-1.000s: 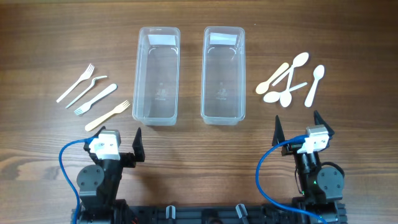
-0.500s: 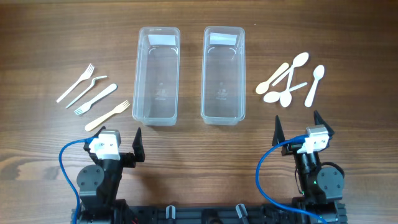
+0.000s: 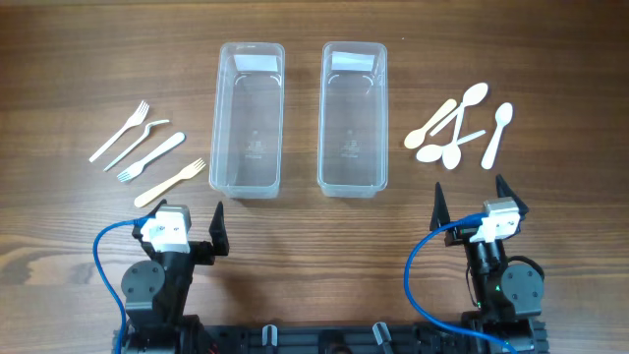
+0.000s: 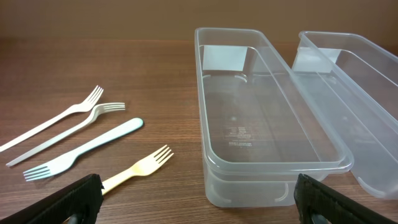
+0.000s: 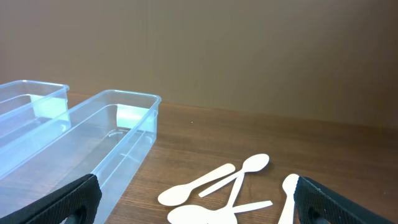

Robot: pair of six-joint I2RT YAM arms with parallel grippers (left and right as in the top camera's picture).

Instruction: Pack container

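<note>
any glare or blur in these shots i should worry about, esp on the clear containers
Overhead: even light, soft shadows, all sharp; left container and right container show only a faint sheen. Left wrist: forks and left container crisp, fingertips of the left gripper blurred dark at the bottom corners. Right wrist: spoons fairly sharp, fingertips of the right gripper blurred, wall behind soft.
</note>
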